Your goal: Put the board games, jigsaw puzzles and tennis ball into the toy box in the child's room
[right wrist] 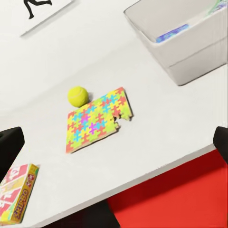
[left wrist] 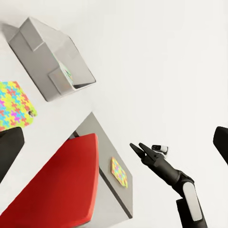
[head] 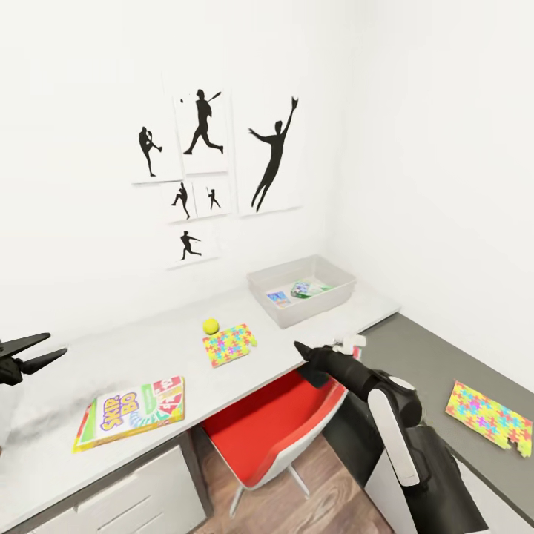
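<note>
The right gripper (head: 302, 348) hangs open and empty by the desk edge, with the puzzle (head: 229, 345) and ball (head: 211, 325) just ahead.

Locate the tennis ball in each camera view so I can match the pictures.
Head view: tennis ball on the light grey desk, just behind the jigsaw puzzle.
Left wrist view: not in it.
Right wrist view: upper left of centre, touching the same puzzle's corner.
Shared landmark: the grey toy box.

Only legible text: "SKIP-BO" in big cartoon letters on the board game box (head: 130, 421) lid on the desk (head: 111, 356); other prints unreadable.
</note>
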Motion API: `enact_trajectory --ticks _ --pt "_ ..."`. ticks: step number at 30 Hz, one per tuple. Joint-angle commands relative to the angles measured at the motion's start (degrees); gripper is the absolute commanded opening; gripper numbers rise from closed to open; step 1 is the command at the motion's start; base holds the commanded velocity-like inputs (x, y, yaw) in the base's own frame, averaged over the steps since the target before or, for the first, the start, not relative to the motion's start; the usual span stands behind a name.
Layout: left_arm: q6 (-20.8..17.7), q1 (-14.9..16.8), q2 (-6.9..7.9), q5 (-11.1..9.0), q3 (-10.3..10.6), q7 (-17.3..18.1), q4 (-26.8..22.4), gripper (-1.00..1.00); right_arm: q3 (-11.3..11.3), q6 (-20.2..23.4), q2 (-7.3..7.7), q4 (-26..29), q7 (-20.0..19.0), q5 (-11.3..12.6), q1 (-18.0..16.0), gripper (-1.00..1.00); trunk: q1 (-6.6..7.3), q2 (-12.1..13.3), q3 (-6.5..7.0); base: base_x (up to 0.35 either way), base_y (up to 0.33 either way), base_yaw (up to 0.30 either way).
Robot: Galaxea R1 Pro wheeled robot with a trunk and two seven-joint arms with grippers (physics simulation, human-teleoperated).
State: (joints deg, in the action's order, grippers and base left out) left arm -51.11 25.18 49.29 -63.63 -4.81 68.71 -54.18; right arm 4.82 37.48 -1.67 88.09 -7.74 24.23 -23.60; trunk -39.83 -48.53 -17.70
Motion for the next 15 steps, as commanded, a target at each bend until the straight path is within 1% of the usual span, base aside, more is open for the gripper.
enact_trajectory --ticks 1,5,7,10,15 --pt "-0.4 0.0 0.02 -0.3 0.1 0.0 0.0 1.00 0.0 0.3 -0.06 0.1 -0.1 -0.1 0.0 1.00 -0.01 -0.1 -0.01 -0.012 0.271 0.218" --pt "-0.4 0.0 0.02 -0.3 0.1 0.0 0.0 1.00 2.1 0.3 0.00 0.0 0.0 -0.1 0.0 1.00 -0.01 -0.1 0.26 -0.005 0.278 0.224" --pt "-0.4 0.0 0.02 -0.3 0.1 0.0 0.0 1.00 2.7 0.2 0.03 0.0 0.1 -0.1 0.0 1.00 -0.01 -0.1 0.38 -0.001 0.285 0.234" --pt "-0.4 0.0 0.02 -0.3 0.1 0.0 0.0 1.00 3.2 0.2 0.02 0.0 0.2 -0.1 0.0 1.00 -0.01 -0.1 0.53 0.000 0.288 0.254" --pt "-0.4 0.0 0.02 -0.3 0.1 0.0 0.0 1.00 3.3 0.2 0.08 0.0 0.2 -0.1 0.0 1.00 -0.01 -0.1 0.70 0.000 0.289 0.270"
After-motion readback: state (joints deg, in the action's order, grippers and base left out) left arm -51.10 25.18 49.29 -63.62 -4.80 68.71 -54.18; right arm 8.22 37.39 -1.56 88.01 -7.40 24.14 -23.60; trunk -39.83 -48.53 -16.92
